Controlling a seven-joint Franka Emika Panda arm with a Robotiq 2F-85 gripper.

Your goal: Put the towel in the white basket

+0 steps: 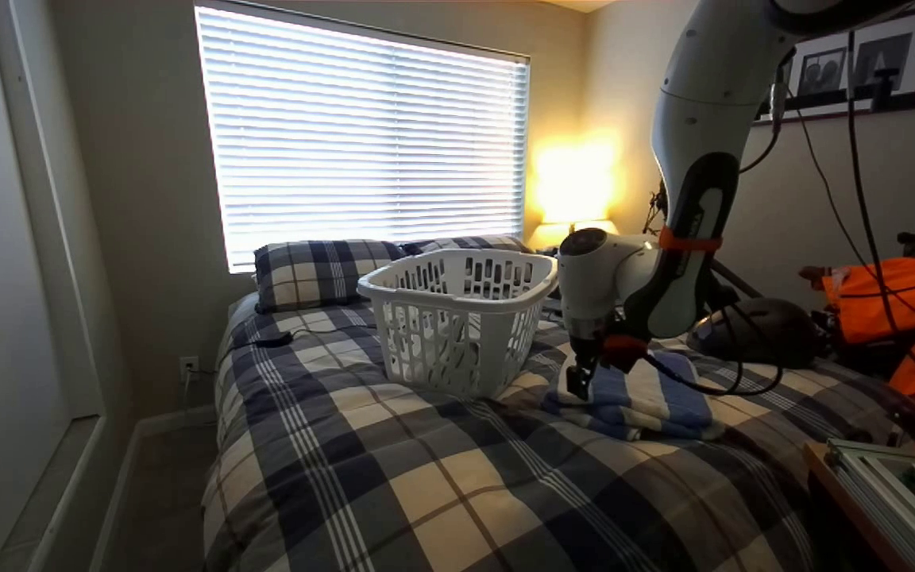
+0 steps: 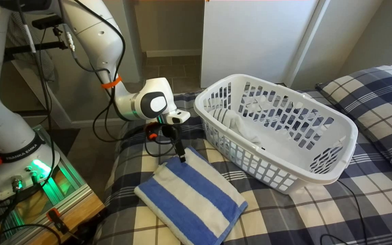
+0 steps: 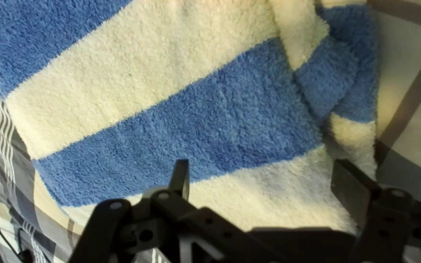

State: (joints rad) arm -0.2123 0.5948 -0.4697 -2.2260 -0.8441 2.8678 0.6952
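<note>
The towel (image 1: 672, 397) is blue with wide pale stripes. It lies folded on the bed and also shows in an exterior view (image 2: 196, 197). In the wrist view the towel (image 3: 177, 120) fills most of the picture, with folded layers at its right edge. My gripper (image 3: 261, 175) is open with nothing between its fingers, over a pale stripe near that edge. In both exterior views the gripper (image 1: 579, 385) (image 2: 181, 158) points down at the towel's edge; contact cannot be told. The white basket (image 1: 497, 349) (image 2: 318, 177) stands upright on the bed beside the towel.
A white cloth with grey stripes (image 2: 233, 124) lies inside the basket. Plaid pillows (image 1: 322, 274) are at the bed's head. A dark rounded object (image 1: 755, 330) sits on the bed beyond the towel. A black cable (image 2: 357, 207) runs over the plaid bedspread (image 1: 457, 492).
</note>
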